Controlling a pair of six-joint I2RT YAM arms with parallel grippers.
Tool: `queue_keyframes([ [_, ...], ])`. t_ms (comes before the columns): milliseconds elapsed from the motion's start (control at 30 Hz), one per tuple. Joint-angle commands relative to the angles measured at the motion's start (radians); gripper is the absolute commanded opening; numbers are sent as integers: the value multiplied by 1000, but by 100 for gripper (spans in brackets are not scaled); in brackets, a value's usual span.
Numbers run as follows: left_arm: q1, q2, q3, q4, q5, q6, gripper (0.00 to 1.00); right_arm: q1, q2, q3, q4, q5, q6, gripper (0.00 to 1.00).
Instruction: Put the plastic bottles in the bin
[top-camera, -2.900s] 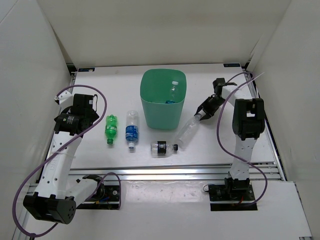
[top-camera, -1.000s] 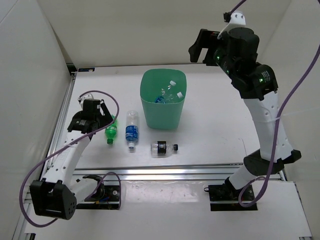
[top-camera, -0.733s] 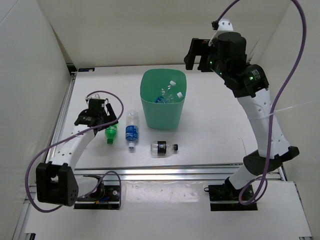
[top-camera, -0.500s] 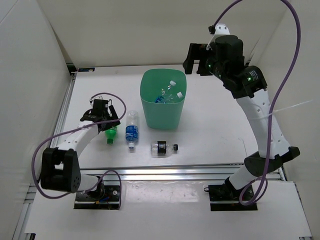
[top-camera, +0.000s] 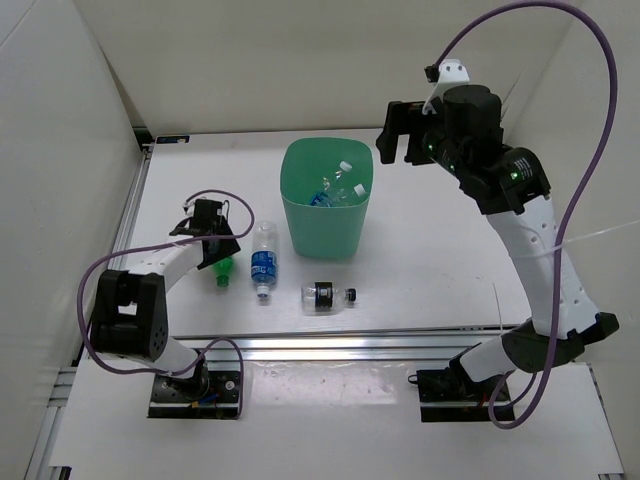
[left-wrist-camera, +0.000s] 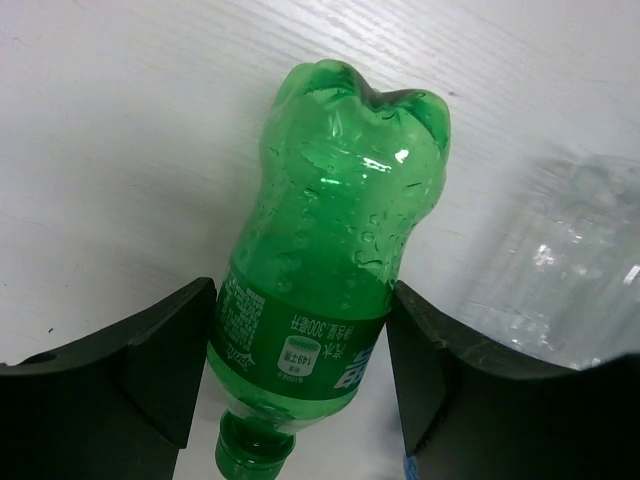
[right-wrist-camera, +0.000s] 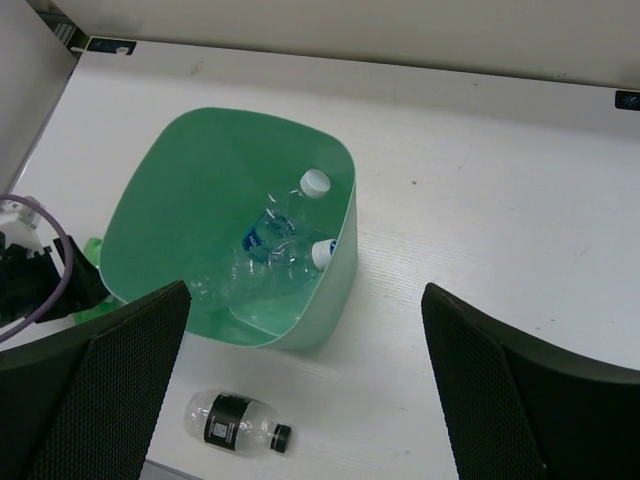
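A green bottle (top-camera: 221, 265) lies on the table left of the bin, cap toward the near edge. My left gripper (top-camera: 222, 254) is shut on the green bottle (left-wrist-camera: 340, 220), and both fingers (left-wrist-camera: 150, 370) press its labelled sides. A clear blue-label bottle (top-camera: 263, 260) lies just to its right, seen blurred as the clear bottle (left-wrist-camera: 570, 260) in the left wrist view. A short black-label bottle (top-camera: 326, 295) lies in front of the green bin (top-camera: 320, 228). Two clear bottles (right-wrist-camera: 280, 215) rest inside the bin (right-wrist-camera: 180, 190). My right gripper (top-camera: 398, 135) hangs open high above the bin's right side, with nothing in it.
White walls enclose the table on the left, back and right. A purple cable (top-camera: 140, 255) loops beside the left arm. A metal rail (top-camera: 350, 345) runs along the near edge of the table. The black-label bottle (right-wrist-camera: 235, 423) shows below the bin in the right wrist view.
My left arm reached down over the green bottle and its jaws closed from wide open onto it. The right arm rose high above the table, and its jaws opened wide.
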Motion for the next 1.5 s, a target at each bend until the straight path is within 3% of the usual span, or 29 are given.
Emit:
queue_keyframes([
  [0, 4, -81, 57, 21, 44, 5, 49, 5, -32, -29, 39, 33, -34, 100],
  [167, -35, -150, 337, -100, 34, 5, 43, 5, -41, -52, 48, 53, -34, 100],
  [433, -308, -52, 843, -215, -48, 57, 45, 5, -19, -63, 59, 53, -25, 100],
  [600, -426, 51, 929, -215, 40, 138, 46, 5, -10, -52, 59, 62, -16, 100],
  [733, -448, 141, 1054, -292, 103, 183, 64, 5, 1, -43, 59, 53, -6, 100],
  [767, -448, 142, 1077, -312, 22, 183, 86, 5, 1, -43, 59, 53, -6, 100],
  [800, -448, 142, 1091, -324, -35, 183, 100, 5, 1, -43, 59, 53, -6, 100],
  [867, -439, 70, 1054, -324, -171, 132, 100, 5, 1, -43, 59, 53, -6, 100],
  [900, -421, 39, 982, -340, -305, 85, 100, 5, 1, -43, 59, 53, -6, 100],
  [933, -387, -22, 939, -349, -316, -11, 100, 5, 1, -43, 59, 53, -6, 100],
  [1000, -274, -81, 805, -335, -222, -61, 100, 5, 1, -43, 59, 53, 3, 100],
  [1167, -169, -89, 608, -318, -39, -61, 100, 5, 1, -52, 59, 44, 3, 100],
  [1233, -158, -60, 507, -306, 46, -61, 100, 5, 1, -52, 59, 33, 12, 100],
  [1467, -170, 26, 368, -179, 83, -55, 100, 5, 1, -52, 59, 2, 21, 100],
])
